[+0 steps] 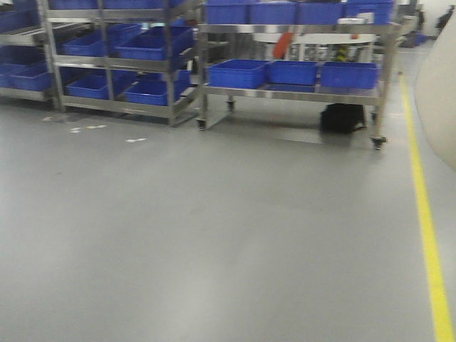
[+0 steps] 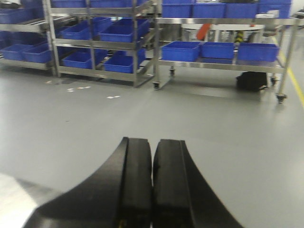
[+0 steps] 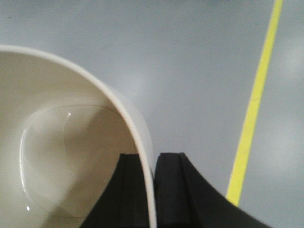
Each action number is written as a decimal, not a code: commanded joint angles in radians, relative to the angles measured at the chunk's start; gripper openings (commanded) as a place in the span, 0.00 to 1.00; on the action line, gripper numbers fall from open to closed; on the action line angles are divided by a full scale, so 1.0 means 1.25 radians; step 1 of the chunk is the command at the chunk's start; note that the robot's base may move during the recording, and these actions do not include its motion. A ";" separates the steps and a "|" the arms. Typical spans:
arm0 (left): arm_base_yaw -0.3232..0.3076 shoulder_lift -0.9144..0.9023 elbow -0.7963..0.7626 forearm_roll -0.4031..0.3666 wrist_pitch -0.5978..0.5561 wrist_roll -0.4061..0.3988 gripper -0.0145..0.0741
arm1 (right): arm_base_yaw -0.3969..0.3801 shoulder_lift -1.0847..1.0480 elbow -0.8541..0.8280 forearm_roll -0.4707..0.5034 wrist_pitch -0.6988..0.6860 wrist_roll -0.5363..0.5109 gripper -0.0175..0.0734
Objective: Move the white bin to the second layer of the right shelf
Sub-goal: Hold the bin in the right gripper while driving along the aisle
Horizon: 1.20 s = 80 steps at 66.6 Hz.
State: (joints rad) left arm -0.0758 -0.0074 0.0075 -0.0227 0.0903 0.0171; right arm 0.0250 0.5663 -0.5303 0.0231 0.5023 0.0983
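Note:
My right gripper (image 3: 152, 159) is shut on the rim of the white bin (image 3: 61, 142), one finger inside the wall and one outside. The bin is glossy cream and empty, held above the grey floor. In the front view its side (image 1: 438, 100) fills the right edge. My left gripper (image 2: 152, 142) is shut with nothing between its fingers and points across the floor toward the racks. Two steel racks with sloping levels stand at the back left. The right-hand rack (image 1: 121, 64) holds blue crates on its levels. No rollers can be made out, so I cannot tell whether this is the right shelf.
A wheeled steel cart (image 1: 296, 92) with blue crates (image 1: 239, 73) stands at the back centre, a black bag (image 1: 342, 117) under it. A yellow floor line (image 1: 427, 228) runs along the right. Another rack (image 1: 21, 57) sits at the far left. White marks (image 1: 135, 140) dot the floor.

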 commanded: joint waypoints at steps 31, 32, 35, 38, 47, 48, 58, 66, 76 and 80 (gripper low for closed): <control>-0.003 -0.013 0.029 -0.005 -0.065 -0.004 0.26 | 0.002 -0.001 -0.024 0.002 -0.081 0.002 0.27; -0.003 -0.013 0.029 -0.005 -0.065 -0.004 0.26 | 0.002 -0.001 -0.024 0.002 -0.081 0.002 0.27; -0.003 -0.013 0.029 -0.005 -0.065 -0.004 0.26 | 0.002 -0.001 -0.024 0.002 -0.081 0.002 0.27; -0.003 -0.013 0.029 -0.005 -0.065 -0.004 0.26 | 0.002 -0.001 -0.024 0.002 -0.080 0.002 0.27; -0.003 -0.013 0.029 -0.005 -0.065 -0.004 0.26 | 0.002 -0.001 -0.024 0.002 -0.080 0.002 0.27; -0.003 -0.013 0.029 -0.005 -0.065 -0.004 0.26 | 0.002 -0.001 -0.024 0.002 -0.080 0.002 0.27; -0.003 -0.013 0.029 -0.005 -0.065 -0.004 0.26 | 0.002 -0.001 -0.024 0.002 -0.080 0.002 0.27; -0.003 -0.013 0.029 -0.005 -0.065 -0.004 0.26 | 0.002 -0.001 -0.024 0.002 -0.080 0.002 0.27; -0.003 -0.013 0.029 -0.005 -0.065 -0.004 0.26 | 0.002 -0.001 -0.024 0.002 -0.080 0.002 0.27; -0.003 -0.013 0.029 -0.005 -0.065 -0.004 0.26 | 0.002 -0.001 -0.024 0.002 -0.080 0.002 0.27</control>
State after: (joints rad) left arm -0.0758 -0.0074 0.0075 -0.0227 0.0903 0.0171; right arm 0.0250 0.5663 -0.5303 0.0231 0.5023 0.0983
